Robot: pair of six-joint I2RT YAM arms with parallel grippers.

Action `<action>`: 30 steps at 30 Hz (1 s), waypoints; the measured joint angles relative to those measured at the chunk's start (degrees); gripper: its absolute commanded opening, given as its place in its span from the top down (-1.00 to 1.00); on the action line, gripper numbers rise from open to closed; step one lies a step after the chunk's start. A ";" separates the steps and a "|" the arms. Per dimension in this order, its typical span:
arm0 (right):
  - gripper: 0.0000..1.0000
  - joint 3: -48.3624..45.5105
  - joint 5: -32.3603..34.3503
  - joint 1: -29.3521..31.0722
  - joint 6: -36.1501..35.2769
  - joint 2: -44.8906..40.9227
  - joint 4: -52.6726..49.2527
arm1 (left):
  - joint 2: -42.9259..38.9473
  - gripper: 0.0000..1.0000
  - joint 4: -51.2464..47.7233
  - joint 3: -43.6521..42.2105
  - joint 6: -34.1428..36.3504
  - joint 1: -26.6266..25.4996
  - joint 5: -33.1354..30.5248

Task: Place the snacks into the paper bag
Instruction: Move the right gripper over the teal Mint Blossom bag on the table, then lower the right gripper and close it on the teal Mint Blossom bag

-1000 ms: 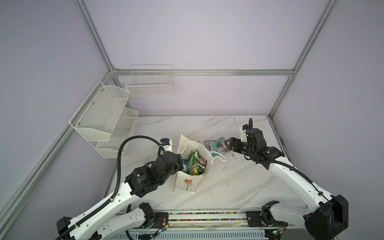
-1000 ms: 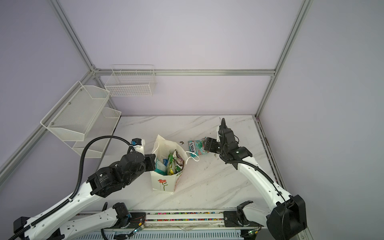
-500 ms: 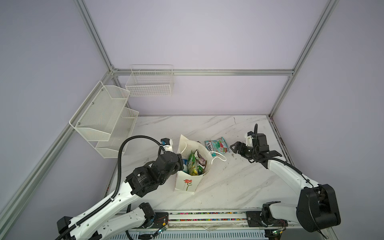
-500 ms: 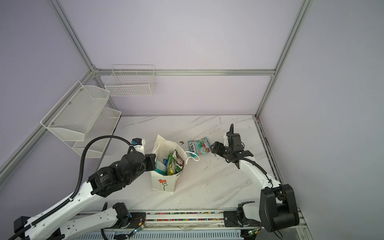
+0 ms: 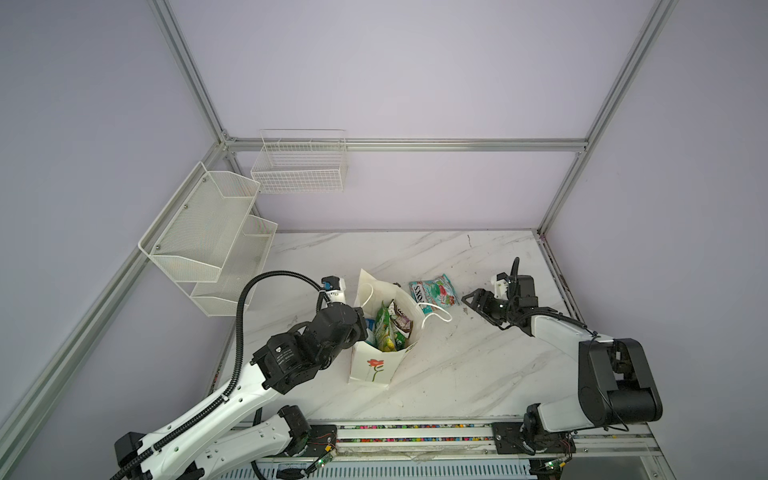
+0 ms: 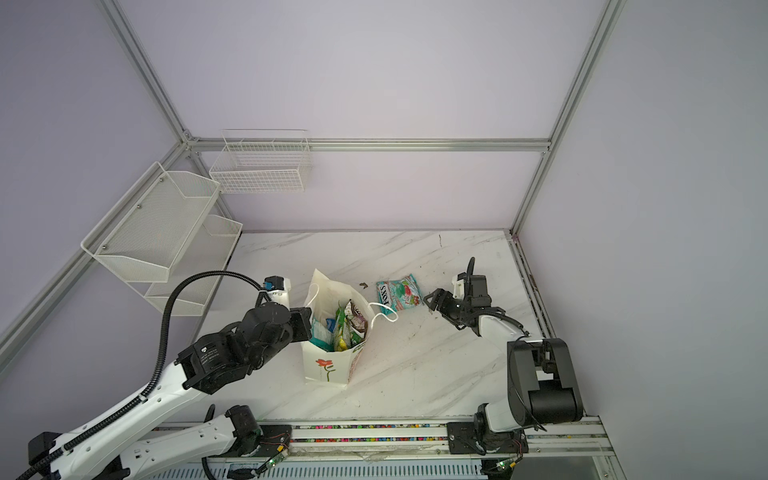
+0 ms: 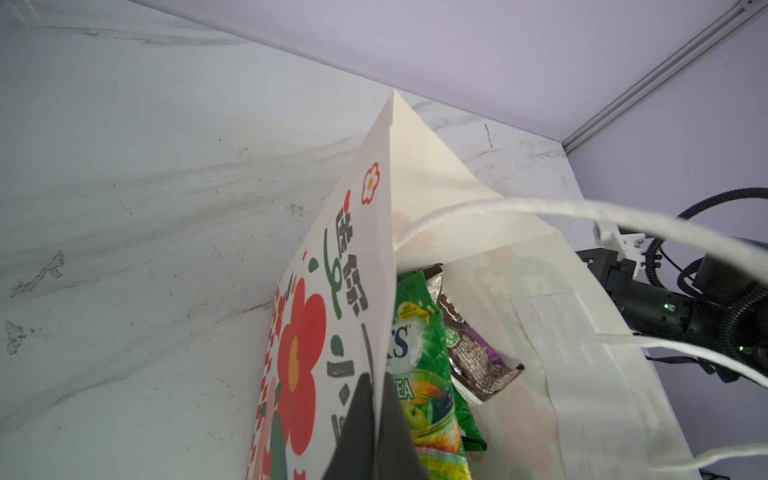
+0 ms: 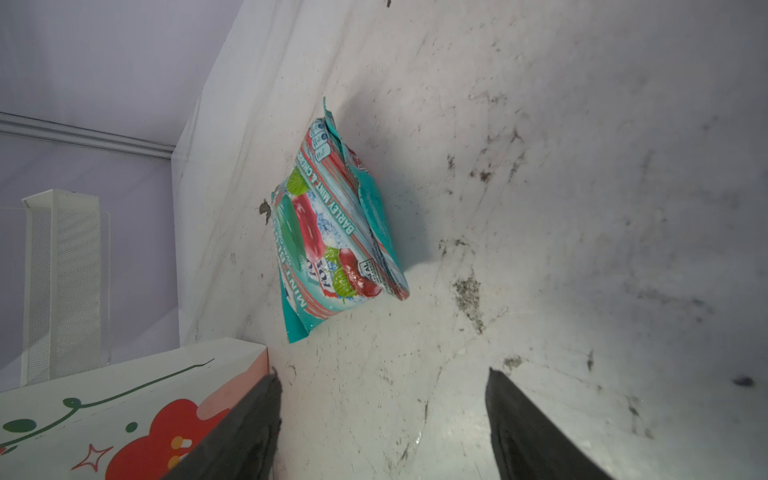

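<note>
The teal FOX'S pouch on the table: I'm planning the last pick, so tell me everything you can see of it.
The teal FOX'S pouch is a glossy, crinkled plastic packet printed with red cherries, green mint leaves and barley mint and cherry lettering. It lies flat, printed face up, on the marble table, beside the paper bag and outside it. The open right end effector points at it from close by without touching it. Nothing holds it.
</note>
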 measured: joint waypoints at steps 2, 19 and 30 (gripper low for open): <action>-0.55 0.00 -0.55 -0.02 0.00 1.36 1.01 | 0.07 1.00 0.00 0.00 0.02 0.00 0.00; -0.32 0.81 -4.50 -0.28 0.42 12.11 9.38 | -0.15 1.00 -0.02 0.00 0.11 0.00 0.02; -0.12 2.27 -7.65 -0.28 1.03 16.00 13.22 | -0.13 1.00 -0.04 0.00 0.13 0.00 0.04</action>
